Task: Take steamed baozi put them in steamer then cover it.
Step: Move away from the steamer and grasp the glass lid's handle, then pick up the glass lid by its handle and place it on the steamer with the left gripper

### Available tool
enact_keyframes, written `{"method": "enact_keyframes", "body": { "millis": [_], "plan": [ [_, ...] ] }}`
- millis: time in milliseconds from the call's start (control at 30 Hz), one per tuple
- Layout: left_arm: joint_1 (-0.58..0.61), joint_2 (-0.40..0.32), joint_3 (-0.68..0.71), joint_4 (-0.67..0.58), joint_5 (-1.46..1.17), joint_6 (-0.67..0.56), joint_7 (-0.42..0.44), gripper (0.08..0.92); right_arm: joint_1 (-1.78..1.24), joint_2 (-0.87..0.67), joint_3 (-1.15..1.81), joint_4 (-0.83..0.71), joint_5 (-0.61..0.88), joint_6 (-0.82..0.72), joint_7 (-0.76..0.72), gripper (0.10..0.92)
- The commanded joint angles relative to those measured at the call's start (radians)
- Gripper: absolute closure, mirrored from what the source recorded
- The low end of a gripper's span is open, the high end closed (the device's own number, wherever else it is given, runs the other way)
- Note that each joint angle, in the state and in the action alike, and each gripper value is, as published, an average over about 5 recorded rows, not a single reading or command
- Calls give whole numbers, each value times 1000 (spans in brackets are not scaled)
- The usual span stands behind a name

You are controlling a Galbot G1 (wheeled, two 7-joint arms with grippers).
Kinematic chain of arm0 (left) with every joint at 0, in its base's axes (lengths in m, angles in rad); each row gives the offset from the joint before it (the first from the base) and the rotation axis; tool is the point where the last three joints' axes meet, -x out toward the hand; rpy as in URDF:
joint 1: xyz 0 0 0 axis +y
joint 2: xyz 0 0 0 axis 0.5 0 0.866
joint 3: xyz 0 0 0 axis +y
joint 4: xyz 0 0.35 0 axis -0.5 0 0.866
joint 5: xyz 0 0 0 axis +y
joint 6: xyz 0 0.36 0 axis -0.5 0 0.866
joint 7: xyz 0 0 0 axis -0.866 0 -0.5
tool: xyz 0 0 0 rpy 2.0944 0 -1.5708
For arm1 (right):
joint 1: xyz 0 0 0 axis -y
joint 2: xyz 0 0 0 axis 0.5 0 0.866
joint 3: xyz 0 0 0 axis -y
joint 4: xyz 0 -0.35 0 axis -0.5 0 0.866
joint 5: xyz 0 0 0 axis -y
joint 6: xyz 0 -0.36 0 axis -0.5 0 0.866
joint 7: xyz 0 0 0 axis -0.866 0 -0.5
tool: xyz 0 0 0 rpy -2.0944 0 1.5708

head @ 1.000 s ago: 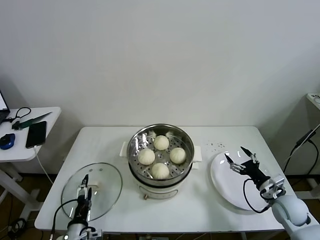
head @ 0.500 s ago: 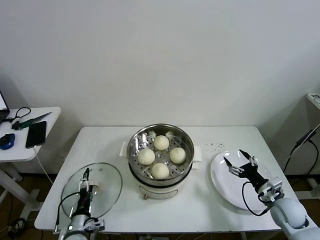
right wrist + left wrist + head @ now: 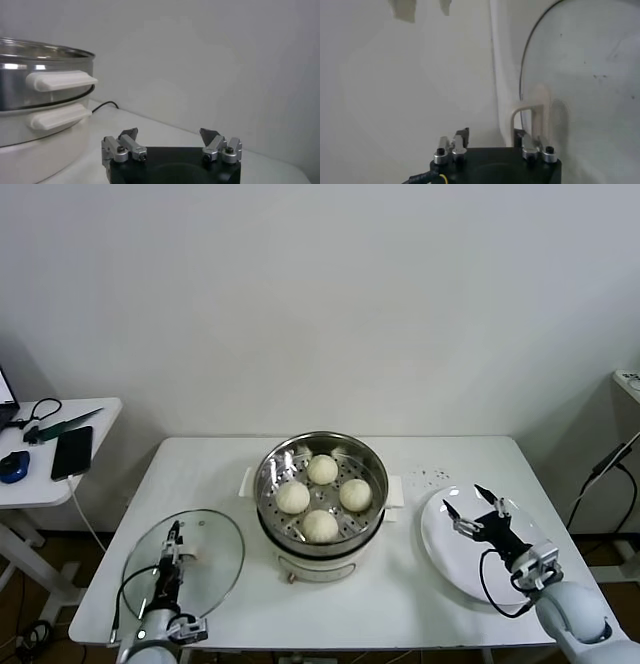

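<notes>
Several cream-white baozi (image 3: 320, 525) lie on the perforated tray of the steel steamer (image 3: 372, 465) at the middle of the table. The glass cover (image 3: 215, 549) lies flat on the table to the steamer's left. My left gripper (image 3: 172, 542) hangs over the cover's white handle (image 3: 187, 560). In the left wrist view the left gripper (image 3: 491, 132) has its jaws part way apart, with the handle (image 3: 529, 107) against one finger. My right gripper (image 3: 463, 499) is open over the bare white plate (image 3: 450, 564). The right wrist view shows the right gripper (image 3: 170, 132) holding nothing, with the steamer (image 3: 45, 100) to one side.
A low side table (image 3: 100, 409) at far left carries a black phone (image 3: 72, 451) and cables. Small dark specks (image 3: 432, 476) dot the table behind the plate. The plate sits close to the table's front right edge.
The left gripper's jaws have narrowed over the cover's handle. The right gripper has drifted a little left over the plate, still open.
</notes>
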Motion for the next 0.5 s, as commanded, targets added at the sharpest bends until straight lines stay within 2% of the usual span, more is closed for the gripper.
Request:
{"method": "enact_keyframes", "body": {
  "millis": [33, 367, 500],
  "plan": [
    [-10, 3, -1, 10, -6, -1, -3, 537, 0, 4, 0, 2, -11, 2, 0, 203],
    [28, 19, 1, -82, -55, 4, 1, 817, 2, 5, 3, -3, -24, 8, -3, 203],
    [69, 38, 2, -172, -97, 22, 11, 850, 7, 4, 4, -6, -24, 10, -4, 203]
  ]
}}
